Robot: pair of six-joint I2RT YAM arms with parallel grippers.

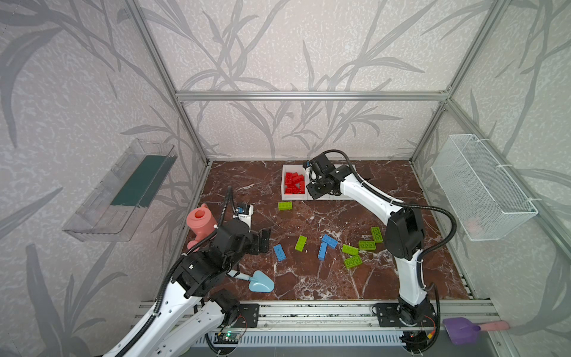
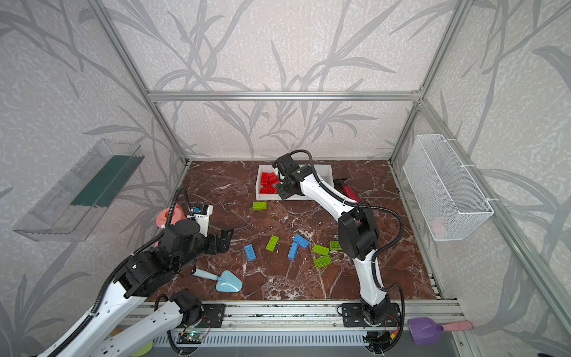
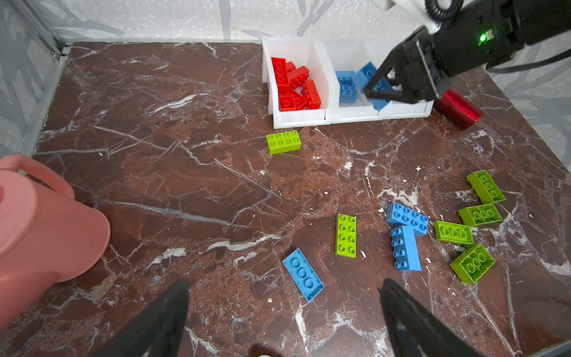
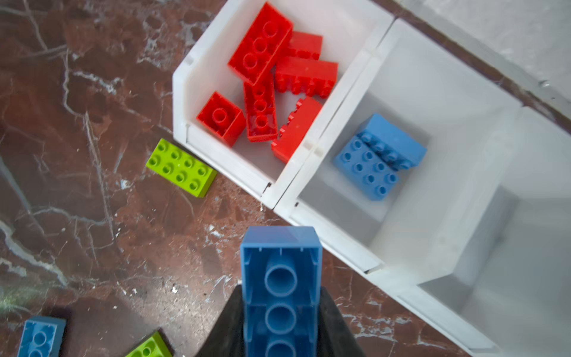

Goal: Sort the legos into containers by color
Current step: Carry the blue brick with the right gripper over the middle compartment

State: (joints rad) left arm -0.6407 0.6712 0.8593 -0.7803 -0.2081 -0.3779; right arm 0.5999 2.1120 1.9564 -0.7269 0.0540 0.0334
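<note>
bricks by count: six red ones (image 4: 261, 43), as near as the heap lets me tell, lie in the left end bin of the three joined white containers (image 3: 296, 119); two blue ones (image 4: 367, 170) lie in the middle bin. on the marble table (image 3: 185, 185) lie three loose blue bricks (image 3: 302, 275) and six green bricks (image 3: 283, 141), one green just in front of the red bin, the others grouped nearer the arms' bases. one more blue brick (image 4: 279, 272) is pinched lengthwise between the fingers of the right gripper (image 3: 375, 95), hanging at the front edge of the middle bin. the right arm stretches far forward across the table, wrist bent down. the left gripper (image 1: 262, 241) has its jaws spread wide, hovering well above the table near a loose blue brick, its arm folded beside a pink watering can (image 1: 200, 221).
</note>
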